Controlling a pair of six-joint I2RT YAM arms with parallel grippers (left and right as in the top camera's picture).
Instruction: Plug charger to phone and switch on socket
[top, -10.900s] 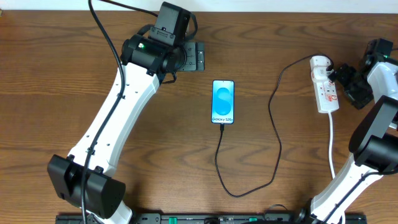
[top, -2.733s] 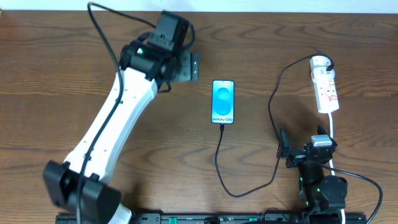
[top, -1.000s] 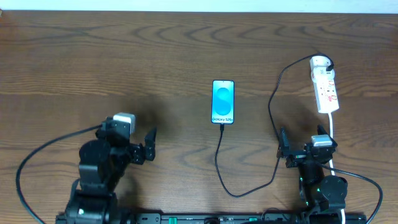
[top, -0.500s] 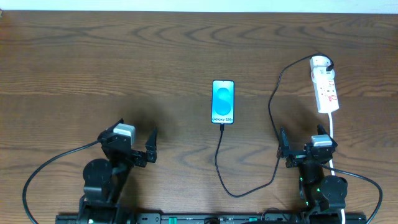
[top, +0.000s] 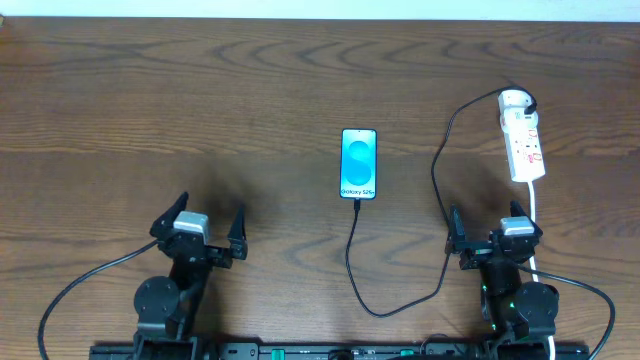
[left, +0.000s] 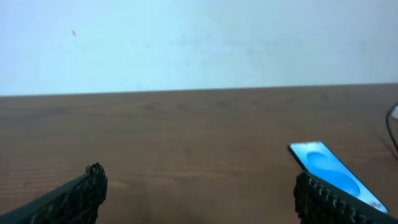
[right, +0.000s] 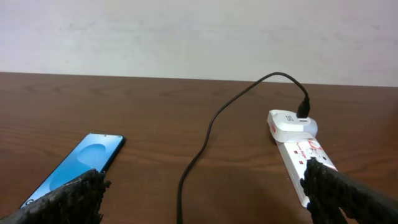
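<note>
The phone (top: 359, 163) lies screen up, lit blue, at the table's middle; it also shows as phone (left: 329, 171) and phone (right: 81, 162). The black charger (top: 440, 190) meets the phone's near edge, loops toward me and runs up to the plug at the far end of the white socket (top: 524, 140). The right wrist view shows the charger (right: 211, 124) and the socket (right: 298, 146). My left gripper (top: 212, 206) is open near the front edge, well left of the phone. My right gripper (top: 487, 222) is open just short of the socket. Left gripper (left: 199, 182) and right gripper (right: 202, 179) hold nothing.
The socket's white cord (top: 535, 215) runs toward me past the right arm. A black rail (top: 330, 352) lines the table's front edge. Thin black arm cables curve beside both arm bases. A pale wall stands behind the table's far edge.
My left arm has folded back from the far left of the table to the front edge and turned to face away from me. The right arm left the socket earlier and now rests still.
</note>
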